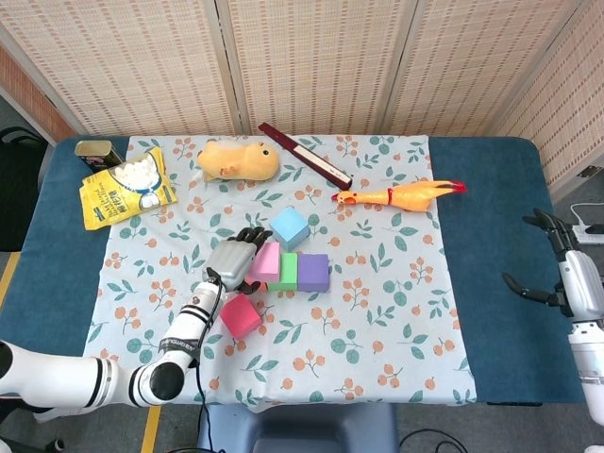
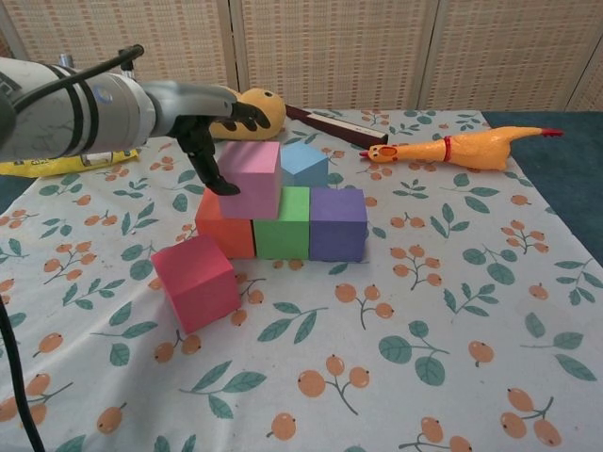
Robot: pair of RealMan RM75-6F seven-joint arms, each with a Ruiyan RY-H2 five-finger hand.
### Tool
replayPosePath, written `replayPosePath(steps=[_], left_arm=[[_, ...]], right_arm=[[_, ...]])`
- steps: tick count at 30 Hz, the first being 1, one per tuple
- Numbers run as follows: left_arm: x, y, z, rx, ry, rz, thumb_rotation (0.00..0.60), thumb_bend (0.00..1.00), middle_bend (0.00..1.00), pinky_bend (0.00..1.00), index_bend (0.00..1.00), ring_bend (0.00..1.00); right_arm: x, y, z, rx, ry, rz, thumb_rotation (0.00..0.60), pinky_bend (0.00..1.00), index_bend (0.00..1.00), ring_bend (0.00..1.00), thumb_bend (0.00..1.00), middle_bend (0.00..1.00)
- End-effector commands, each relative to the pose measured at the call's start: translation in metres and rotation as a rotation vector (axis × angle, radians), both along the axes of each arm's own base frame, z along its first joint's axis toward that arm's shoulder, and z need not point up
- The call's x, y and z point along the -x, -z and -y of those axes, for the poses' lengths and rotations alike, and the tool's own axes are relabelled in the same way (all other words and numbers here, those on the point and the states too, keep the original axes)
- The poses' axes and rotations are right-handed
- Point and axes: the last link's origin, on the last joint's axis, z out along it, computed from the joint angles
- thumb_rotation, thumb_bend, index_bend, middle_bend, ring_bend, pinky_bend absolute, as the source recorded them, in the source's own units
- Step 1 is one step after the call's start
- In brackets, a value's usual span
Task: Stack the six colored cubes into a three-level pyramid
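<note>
The base row is laid on the desk [image 1: 491,245]: orange cube [image 2: 223,226], green cube [image 2: 285,223] and purple cube [image 2: 337,223], touching side by side. A pink cube [image 2: 251,178] is set across the orange-green seam, so that it is borne by both. It is touched at its left face by the left robot hand [image 2: 209,127], fingers open and not gripping it. The red cube [image 2: 197,282] and blue cube [image 2: 304,162] wait nearby. The right robot hand [image 1: 557,269] is held open, well apart.

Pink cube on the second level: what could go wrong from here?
The pink cube sits over the seam of the orange cube and green cube. The left hand is at its side, so pulling away could drag it off. The red cube beside the arm's path may get knocked.
</note>
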Motion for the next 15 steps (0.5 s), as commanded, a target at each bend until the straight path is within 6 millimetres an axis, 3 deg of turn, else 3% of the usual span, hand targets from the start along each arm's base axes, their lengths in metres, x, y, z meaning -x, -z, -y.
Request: replayPosePath(steps=[1, 7, 11, 15], left_arm=[[-0.003, -0.014, 0.002, -0.009, 0.015, 0.038, 0.600, 0.29, 0.00, 0.13, 0.00, 0.00], [0.010, -0.057, -0.004, -0.125, 0.047, 0.111, 0.600, 0.29, 0.00, 0.07, 0.00, 0.00], [0.033, -0.082, -0.014, -0.221, 0.024, 0.164, 0.600, 0.29, 0.01, 0.08, 0.01, 0.00], [0.066, -0.103, -0.025, -0.294, -0.032, 0.208, 0.600, 0.29, 0.06, 0.11, 0.08, 0.00]], right_arm=[[0.000, 0.000, 0.000, 0.000, -0.001, 0.001, 0.600, 0.00, 0.00, 0.00, 0.15, 0.14], [-0.002, 0.001, 0.000, -0.025, -0.003, 0.003, 0.600, 0.00, 0.00, 0.00, 0.15, 0.14], [-0.006, 0.005, 0.003, -0.064, -0.014, -0.010, 0.600, 0.01, 0.00, 0.00, 0.15, 0.14], [-0.018, 0.013, 0.013, -0.155, -0.046, -0.043, 0.600, 0.08, 0.00, 0.00, 0.16, 0.15]])
